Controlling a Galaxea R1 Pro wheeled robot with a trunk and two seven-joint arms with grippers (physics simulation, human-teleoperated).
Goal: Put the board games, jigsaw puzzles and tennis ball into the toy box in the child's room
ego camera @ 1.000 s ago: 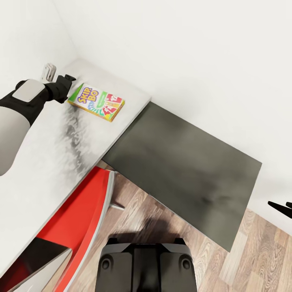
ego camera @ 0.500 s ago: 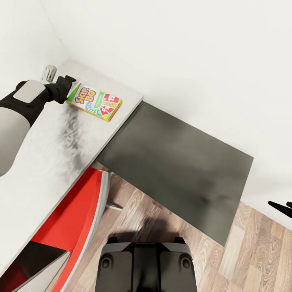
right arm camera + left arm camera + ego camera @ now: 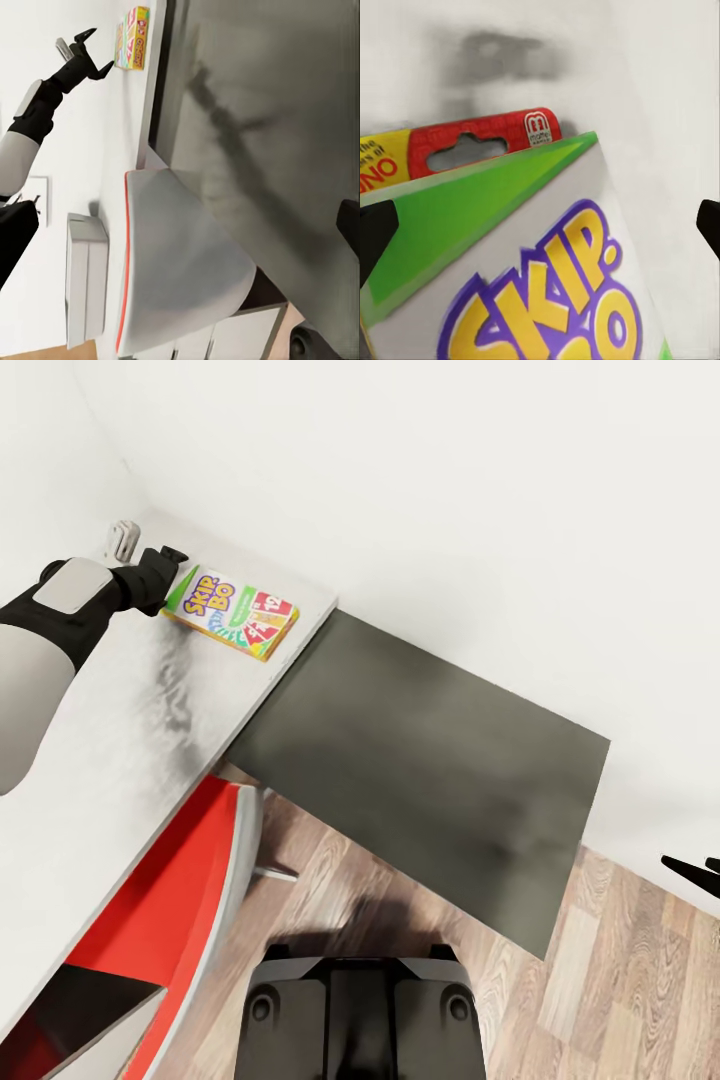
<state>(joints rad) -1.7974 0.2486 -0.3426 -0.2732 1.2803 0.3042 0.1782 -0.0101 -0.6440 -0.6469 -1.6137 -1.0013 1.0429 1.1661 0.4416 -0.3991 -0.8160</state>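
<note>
- The left tool [image 3: 172, 556], a black two-fingered claw on a grey and black arm, hangs just above the near corner of the game box; in the right wrist view its fingers [image 3: 82, 37] are spread wide and hold the box.
- The right tool [image 3: 700, 868] shows as black fingertips low at the right edge, over the wood floor; I cannot tell whether it is open or closed.
- Over the last second the worktop has slid left in the head view while the left tool kept its place by the box; that reads as the box moving with the tool; the grasp looks made.
- The thin rectangular board game box with a green edge, white lid and yellow-purple "SKIP-BO" lettering [image 3: 232, 612] lies flat on the light grey wing of the L-shaped worktop [image 3: 150, 720], near the wall corner, beside the dark grey wing [image 3: 420, 780].
- Up close, its green corner and red hang tab [image 3: 472, 142] sit between the fingertips.
</note>
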